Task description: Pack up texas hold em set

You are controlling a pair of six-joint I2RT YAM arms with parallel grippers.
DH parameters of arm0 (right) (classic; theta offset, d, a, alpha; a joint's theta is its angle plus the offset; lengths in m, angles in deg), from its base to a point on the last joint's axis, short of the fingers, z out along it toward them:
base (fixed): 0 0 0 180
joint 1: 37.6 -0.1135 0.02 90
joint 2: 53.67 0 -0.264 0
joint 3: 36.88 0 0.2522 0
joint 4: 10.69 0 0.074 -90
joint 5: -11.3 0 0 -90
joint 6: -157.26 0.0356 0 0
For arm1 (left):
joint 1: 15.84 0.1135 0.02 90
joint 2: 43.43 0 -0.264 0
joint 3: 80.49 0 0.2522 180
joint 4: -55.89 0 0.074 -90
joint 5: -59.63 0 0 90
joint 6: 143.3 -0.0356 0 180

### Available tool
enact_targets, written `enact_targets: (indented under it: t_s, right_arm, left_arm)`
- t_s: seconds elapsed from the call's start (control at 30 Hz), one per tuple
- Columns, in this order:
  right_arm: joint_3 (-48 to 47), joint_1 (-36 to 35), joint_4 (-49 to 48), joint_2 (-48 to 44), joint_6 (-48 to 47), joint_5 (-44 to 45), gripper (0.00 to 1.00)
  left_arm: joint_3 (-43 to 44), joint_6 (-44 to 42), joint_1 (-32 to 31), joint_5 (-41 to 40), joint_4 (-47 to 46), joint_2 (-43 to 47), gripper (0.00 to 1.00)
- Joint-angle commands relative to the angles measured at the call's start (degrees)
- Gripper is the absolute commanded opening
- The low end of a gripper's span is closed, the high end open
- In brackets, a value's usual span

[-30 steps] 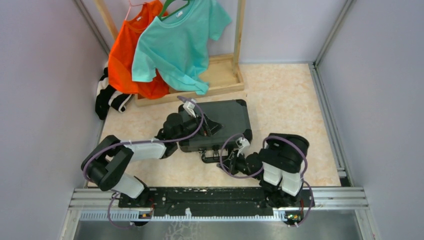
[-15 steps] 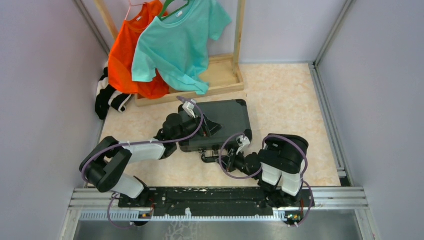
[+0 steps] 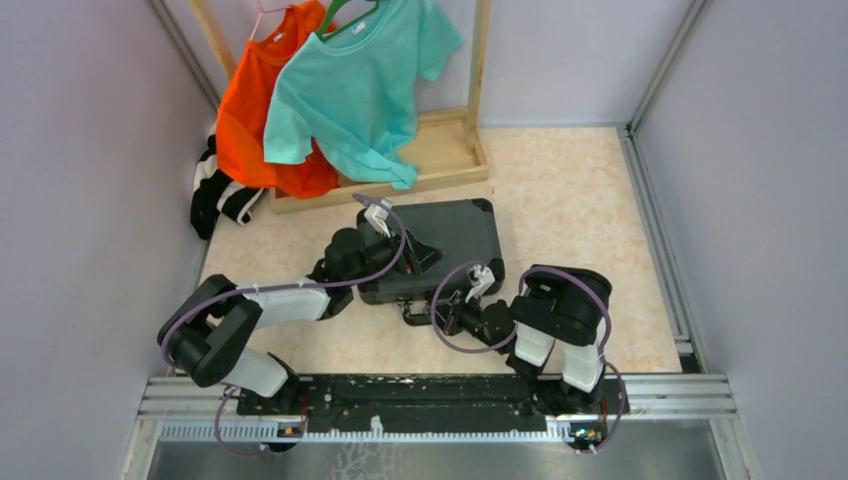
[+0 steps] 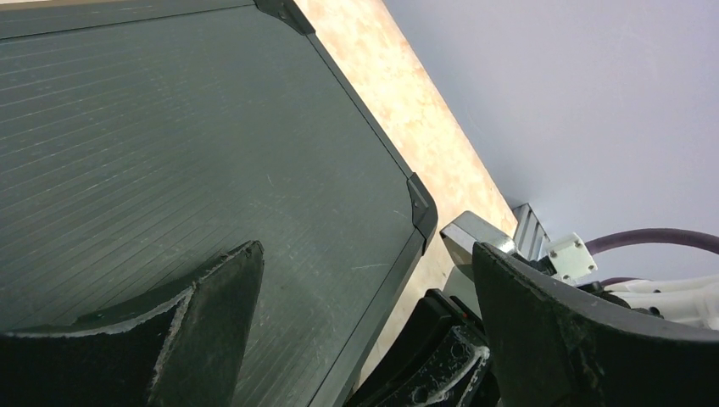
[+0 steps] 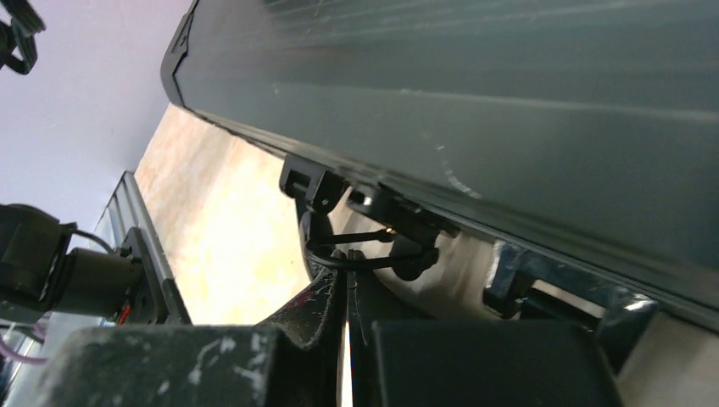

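On the beige marbled table (image 3: 580, 200), a closed black briefcase (image 3: 460, 230), finely ribbed, scuffed.

This looks like a robot test room: plain purple walls (image 3: 90, 150), metal rails (image 3: 680, 385) along the table (image 3: 580, 190), two robot arms (image 3: 270, 300) bolted down.

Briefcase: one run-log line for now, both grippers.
briefcase: lid down | left gripper: open, over lid | right gripper: shut, at front-edge latch | latch fastened: cannot tell
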Motion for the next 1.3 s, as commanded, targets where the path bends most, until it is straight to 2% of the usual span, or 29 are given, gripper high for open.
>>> enact_targets:
  t_s: [0.0,0.23,0.6,0.97,1.27]
  right_arm:
    - [-0.44,2.07,-7.84,-1.33,-1.36,2.51,0.01]
    - [1.12,6.78,-8.99,-2.18,-1.30,2.19,0.02]
    - [-0.55,7.33,-7.92,-3.53,-1.97,2.28,0.01]
    - [-5.24,7.36,4.58,-10.70,-6.09,2.40,0.02]
    - [-4.49,7.59,1.10,-8.77,-4.99,0.44,0.02]
  left_arm:
    - [-6.40,1.06,-0.40,-0.17,22.79,-4.86,0.98]
    - [-8.07,1.04,-0.07,-1.71,23.26,-3.36,0.99]
    - [-9.43,-0.56,0.22,-1.01,23.73,-1.25,0.99]
    - [-10.57,-6.17,-0.31,-0.71,27.05,8.29,0.98]
    - [-10.98,-5.25,-0.76,0.59,25.19,7.22,0.98]
